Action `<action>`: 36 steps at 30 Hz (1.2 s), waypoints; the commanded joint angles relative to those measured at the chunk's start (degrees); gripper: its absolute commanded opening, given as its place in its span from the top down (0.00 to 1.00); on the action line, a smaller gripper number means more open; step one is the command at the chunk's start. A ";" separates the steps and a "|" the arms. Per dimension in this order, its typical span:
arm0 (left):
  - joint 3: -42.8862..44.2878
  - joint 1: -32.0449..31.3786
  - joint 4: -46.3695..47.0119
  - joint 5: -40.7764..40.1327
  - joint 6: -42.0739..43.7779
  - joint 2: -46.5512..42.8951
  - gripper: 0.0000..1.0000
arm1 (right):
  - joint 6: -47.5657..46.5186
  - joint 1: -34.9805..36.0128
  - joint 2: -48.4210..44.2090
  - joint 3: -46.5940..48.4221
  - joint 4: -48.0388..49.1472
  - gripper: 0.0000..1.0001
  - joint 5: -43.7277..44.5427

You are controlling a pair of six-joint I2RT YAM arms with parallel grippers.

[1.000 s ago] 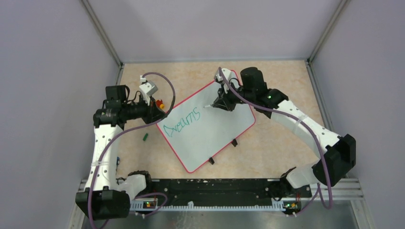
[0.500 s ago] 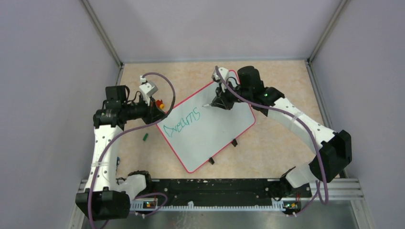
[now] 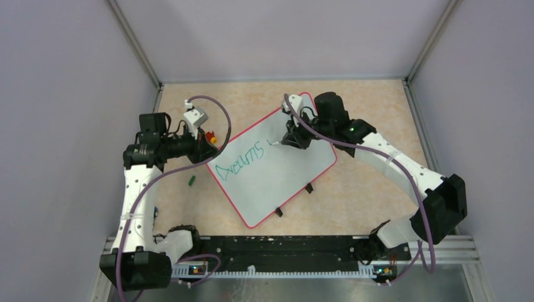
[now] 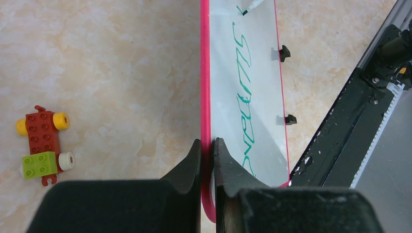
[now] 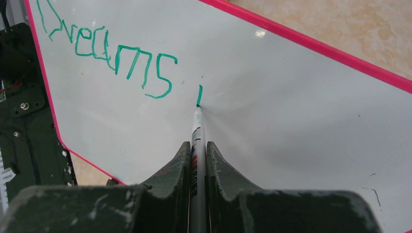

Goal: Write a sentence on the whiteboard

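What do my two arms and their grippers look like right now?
The left arm and right arm are white shell links joined by black joint housings. A purple cable runs along each. A small green light shows on the right arm. The left gripper and right gripper have matte black wedge-shaped fingers; the right one's are scuffed.

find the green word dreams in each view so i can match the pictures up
top external: the green word sits near the centre, on the left part of the whiteboard, slanting up to the right.
left wrist: right of centre, running up the picture beside the red rim.
right wrist: upper left, reading left to right.
shared landmark: the marker tip, just past the final s.
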 commanded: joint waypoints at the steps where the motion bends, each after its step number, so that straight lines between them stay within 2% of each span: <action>1: -0.96 -0.98 0.64 0.07 1.19 -0.48 1.00 | -1.50 -0.10 -1.73 -0.77 1.35 1.00 1.28; 21: -0.96 -0.99 0.50 -0.25 1.30 -0.69 1.00 | -1.51 -0.19 1.28 6.52 1.41 1.00 3.85; 36: -1.15 -0.98 0.48 -0.28 1.37 -0.74 1.00 | -1.76 -0.19 -0.96 1.11 1.16 1.00 3.49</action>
